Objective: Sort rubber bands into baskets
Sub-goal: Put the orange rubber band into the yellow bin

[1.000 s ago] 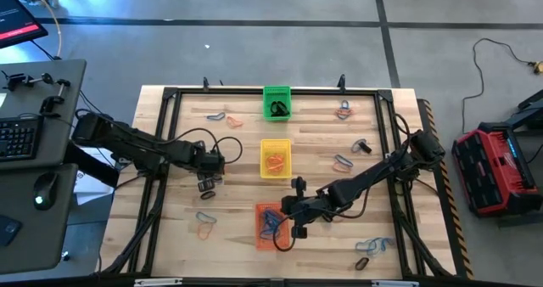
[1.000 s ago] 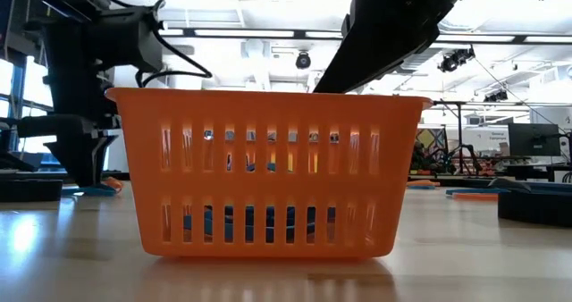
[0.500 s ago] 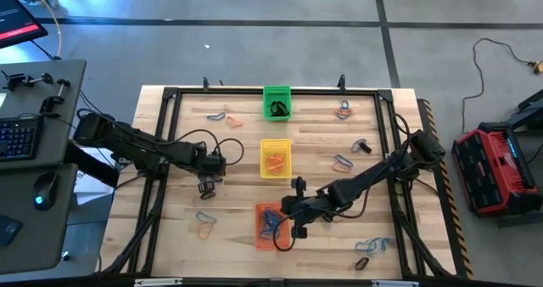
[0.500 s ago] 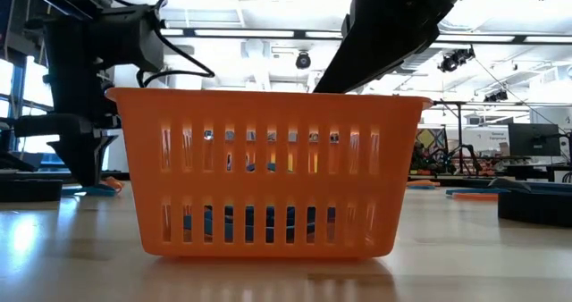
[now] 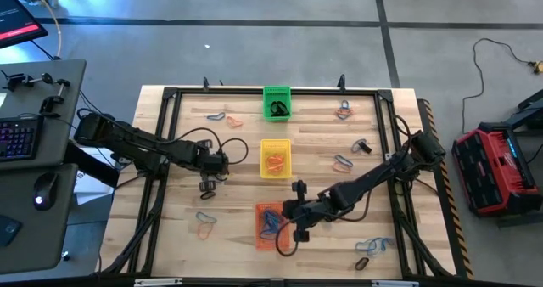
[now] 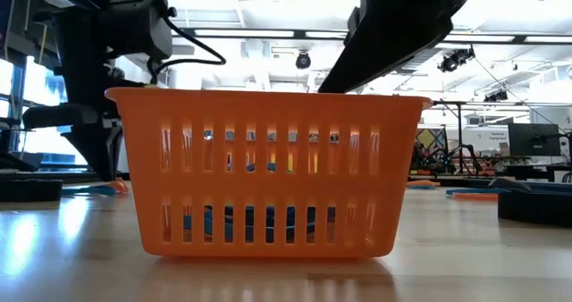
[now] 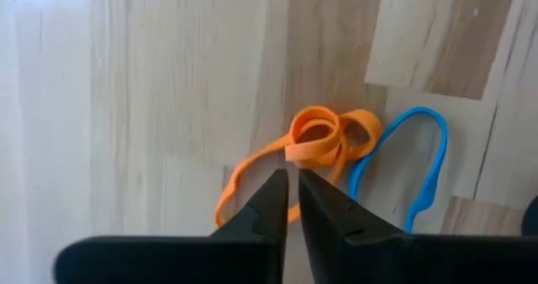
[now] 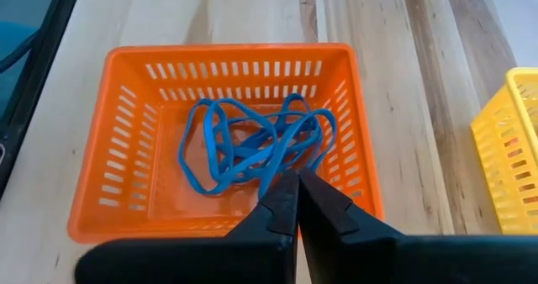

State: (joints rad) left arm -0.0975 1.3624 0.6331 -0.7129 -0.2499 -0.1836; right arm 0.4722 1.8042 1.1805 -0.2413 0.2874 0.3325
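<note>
An orange rubber band lies coiled on the wood beside a blue rubber band. My left gripper points down at the orange band on the table's left half, its fingers shut but for a thin slit. Three baskets stand in a row down the table's middle: green, yellow and orange. The orange basket holds tangled blue bands. My right gripper hangs shut over that basket's right rim, with nothing visible between its fingers. My left gripper has a strand of the orange band at its fingertips, coming from above and pointing steeply down. The fingers hide the pinch itself. The band's coiled part and its long loop trail out beyond the tips; lifted or on the wood, I cannot tell.
Loose bands lie at the far left, far right, right, near right and near left. A black frame rims the table. In the low view the orange basket fills the foreground.
My left gripper has risen a little and its wrist has rolled; in the low view the arm now stands higher and more toward the basket. My right arm has kept still.
</note>
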